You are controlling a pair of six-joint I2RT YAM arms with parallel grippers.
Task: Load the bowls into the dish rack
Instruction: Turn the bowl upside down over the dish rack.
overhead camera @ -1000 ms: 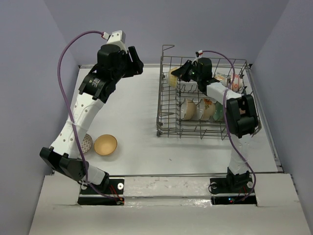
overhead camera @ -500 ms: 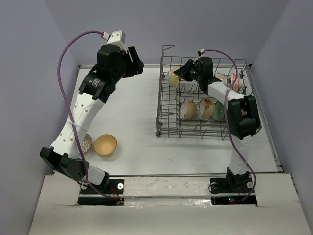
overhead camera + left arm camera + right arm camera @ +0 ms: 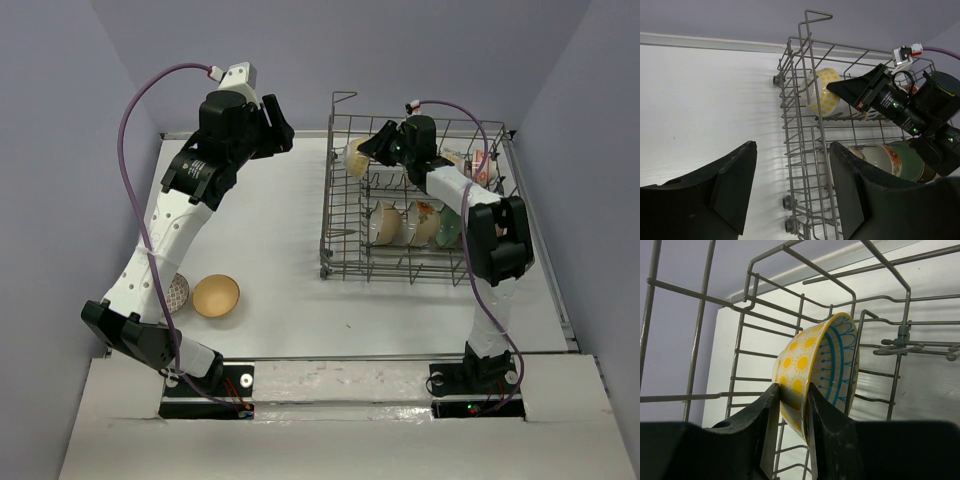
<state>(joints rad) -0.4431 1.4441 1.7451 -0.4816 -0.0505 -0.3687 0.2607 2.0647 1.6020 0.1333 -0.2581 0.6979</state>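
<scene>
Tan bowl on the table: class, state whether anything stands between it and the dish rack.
Nothing visible lies on the table between the tan bowl and the dish rack. Only the rack's own tall wire side faces it, so the bowl would likely go in from above.

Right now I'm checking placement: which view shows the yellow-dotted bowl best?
Right wrist: the yellow-dotted bowl is close up, on edge, flanked by the right tool inside the dish rack. Left wrist shows it smaller, partly screened; top external, most of it, but small.

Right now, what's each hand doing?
Left hand: open, empty.
Right hand: straddling the yellow bowl rim; gripping or not cannot be told.
</scene>
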